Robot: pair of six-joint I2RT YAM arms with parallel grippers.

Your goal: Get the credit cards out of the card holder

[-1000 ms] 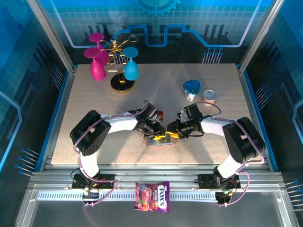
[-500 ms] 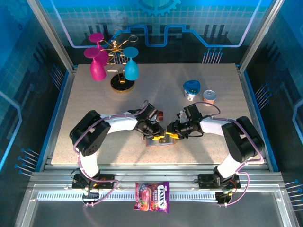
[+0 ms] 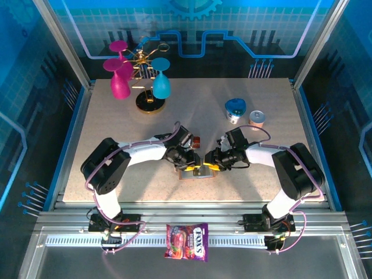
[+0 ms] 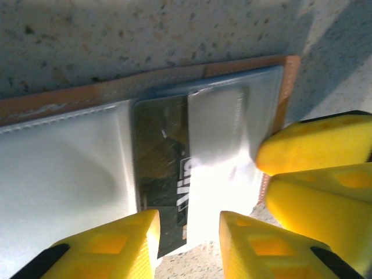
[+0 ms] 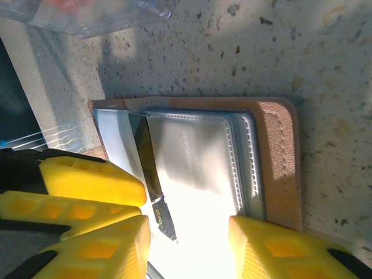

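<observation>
Over the card holder (image 4: 244, 67), my left claw (image 4: 187, 232) sat released astride a dark credit card (image 4: 160, 168); at its three o'clock my right claw (image 5: 187, 232) gaped likewise.

Top ext cam: fixed, high up & behind the arms, facing down + fwd over the whole table (image 3: 116, 128). We see both bases at the btm edge, left arm (image 3: 110, 168) on the left, right arm (image 3: 296, 171) on the right. It sits far off, so mid-table detail is small.

Left wrist cam: v. close, looks down past the left gripper's fingers (image 4: 104, 250) at btm of frame onto the card holder (image 4: 58, 174). Right wrist cam: just as close, with the right gripper's fingers (image 5: 285, 250) at btm, looking down on the same holder.

All 3 views share that holder at mid-table. Each wrist view also catches the other gripper's yellow fingers at one side.
</observation>
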